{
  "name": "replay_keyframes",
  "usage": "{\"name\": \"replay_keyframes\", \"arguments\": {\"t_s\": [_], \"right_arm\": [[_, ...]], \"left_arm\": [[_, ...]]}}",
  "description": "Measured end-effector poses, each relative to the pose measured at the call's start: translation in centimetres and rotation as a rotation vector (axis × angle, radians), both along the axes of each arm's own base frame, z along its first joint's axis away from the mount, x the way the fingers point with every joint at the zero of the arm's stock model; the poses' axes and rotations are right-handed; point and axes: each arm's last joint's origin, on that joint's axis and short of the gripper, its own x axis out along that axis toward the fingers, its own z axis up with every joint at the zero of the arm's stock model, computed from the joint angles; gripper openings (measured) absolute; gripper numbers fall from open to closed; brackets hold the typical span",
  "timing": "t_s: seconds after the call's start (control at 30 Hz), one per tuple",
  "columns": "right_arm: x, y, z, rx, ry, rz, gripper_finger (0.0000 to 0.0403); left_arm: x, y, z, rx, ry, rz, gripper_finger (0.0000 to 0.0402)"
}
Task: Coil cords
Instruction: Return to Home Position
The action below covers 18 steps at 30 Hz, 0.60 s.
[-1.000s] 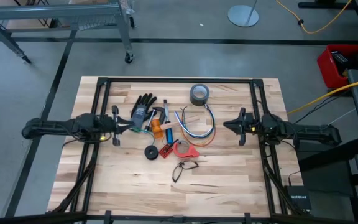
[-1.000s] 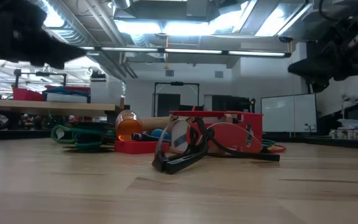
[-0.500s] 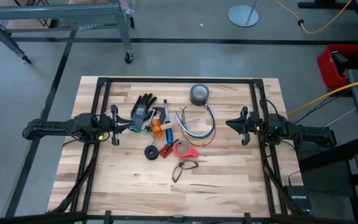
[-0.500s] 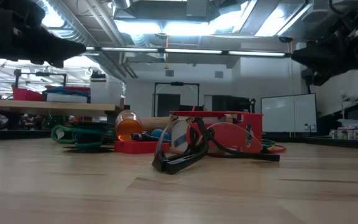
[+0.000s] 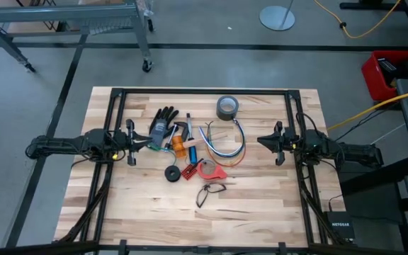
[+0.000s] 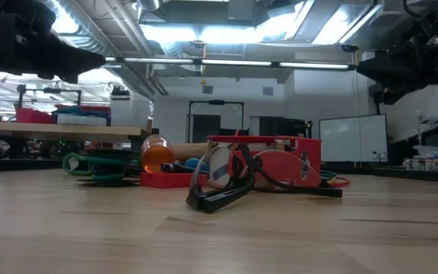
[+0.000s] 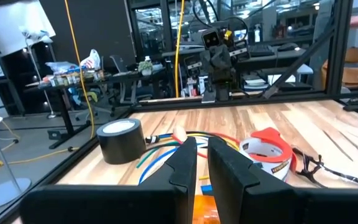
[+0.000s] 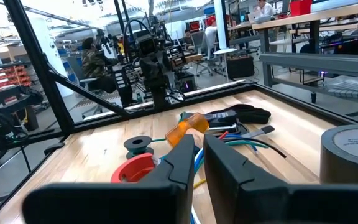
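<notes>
Cords (image 5: 222, 153) in a loose loop just right of the table's (image 5: 140, 212) centre, with blue, white and orange strands bent together. Lie flat on the wood, free of both grippers. Sit just below the tape roll (image 5: 227, 108) (grey, lying flat, close to the middle of the edge at the top of the high view) and just above the red dispenser (image 5: 212, 171).

Left gripper (image 5: 139, 142) near the left edge, about halfway along it, pointing toward the centre. Hangs clear above the wood, going by the low view. Fingers almost together, only a thin slit between them, nothing in it. Ends near the black glove (image 5: 164, 120) and the green wire (image 6: 101, 167).

Right gripper (image 5: 264, 141) near the right edge, facing the left one across the clutter. Hangs off the wood as well. Fingers likewise drawn nearly together, clamped on nothing. Stands apart from the cords, with bare wood between.

Rest of the clutter bunched left of the cords: an orange piece (image 5: 178, 147) beside the glove and a small black spool (image 5: 171, 173) below it. Glasses (image 5: 210, 191) alone past the dispenser, nearest of all to the edge at the bottom of the high view.
</notes>
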Motion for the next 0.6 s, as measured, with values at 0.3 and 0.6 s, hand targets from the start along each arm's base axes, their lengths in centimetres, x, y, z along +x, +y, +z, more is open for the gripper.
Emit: {"name": "replay_keyframes", "arguments": {"t_s": [0.3,0.6], "right_arm": [[0.00,0.00,0.01,0.000,0.000,0.000,0.0040],[-0.01,0.00,0.03,0.000,0.000,0.000,0.0040]], "left_arm": [[0.00,0.00,0.00,0.000,0.000,0.000,0.0033],[0.00,0.00,0.00,0.000,0.000,0.000,0.0033]]}}
